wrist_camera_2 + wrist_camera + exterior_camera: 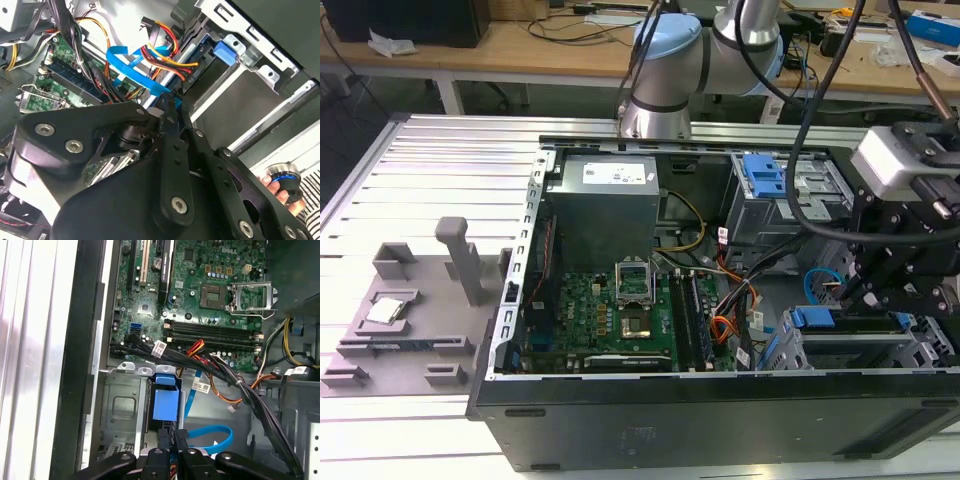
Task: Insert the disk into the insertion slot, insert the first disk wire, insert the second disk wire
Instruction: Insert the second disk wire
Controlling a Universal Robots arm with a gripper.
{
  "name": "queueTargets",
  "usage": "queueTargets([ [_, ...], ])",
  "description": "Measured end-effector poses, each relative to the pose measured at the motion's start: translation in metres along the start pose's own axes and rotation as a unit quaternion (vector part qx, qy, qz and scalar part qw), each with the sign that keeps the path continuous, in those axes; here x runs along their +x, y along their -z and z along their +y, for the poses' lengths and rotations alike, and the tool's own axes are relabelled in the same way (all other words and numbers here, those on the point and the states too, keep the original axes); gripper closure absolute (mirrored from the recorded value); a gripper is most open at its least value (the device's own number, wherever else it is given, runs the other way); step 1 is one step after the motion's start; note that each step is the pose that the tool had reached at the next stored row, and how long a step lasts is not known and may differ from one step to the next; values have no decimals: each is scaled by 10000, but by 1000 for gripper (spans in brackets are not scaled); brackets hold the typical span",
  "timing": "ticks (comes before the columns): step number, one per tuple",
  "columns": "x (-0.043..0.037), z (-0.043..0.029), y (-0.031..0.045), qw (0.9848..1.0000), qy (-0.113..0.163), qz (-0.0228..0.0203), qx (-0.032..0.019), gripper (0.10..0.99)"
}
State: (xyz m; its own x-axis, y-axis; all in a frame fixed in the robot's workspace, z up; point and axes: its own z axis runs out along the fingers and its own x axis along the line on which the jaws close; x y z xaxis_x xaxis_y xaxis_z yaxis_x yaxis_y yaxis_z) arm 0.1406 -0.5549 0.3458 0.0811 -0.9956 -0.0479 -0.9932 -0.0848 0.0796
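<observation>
With the disk (165,403) already seated in the insertion slot (123,410), the pincer (173,436) is closed on the blue wire's (210,439) connector just beside it, needing careful alignment, I'd judge.

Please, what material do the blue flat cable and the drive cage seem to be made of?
The blue flat cable looks like flexible plastic with a smooth, slightly glossy skin: it bends in a loop. The drive cage looks like bare sheet metal, dull grey, with stamped ridges and folded edges.

Matt black metal pincer (172,450); glossy blue cable (212,437), prob. plastic.
</observation>
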Motion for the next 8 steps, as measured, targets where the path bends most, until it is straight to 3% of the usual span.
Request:
queueTargets([
  [8, 13, -32, -49, 10000, -5, -1, 0, 925],
])
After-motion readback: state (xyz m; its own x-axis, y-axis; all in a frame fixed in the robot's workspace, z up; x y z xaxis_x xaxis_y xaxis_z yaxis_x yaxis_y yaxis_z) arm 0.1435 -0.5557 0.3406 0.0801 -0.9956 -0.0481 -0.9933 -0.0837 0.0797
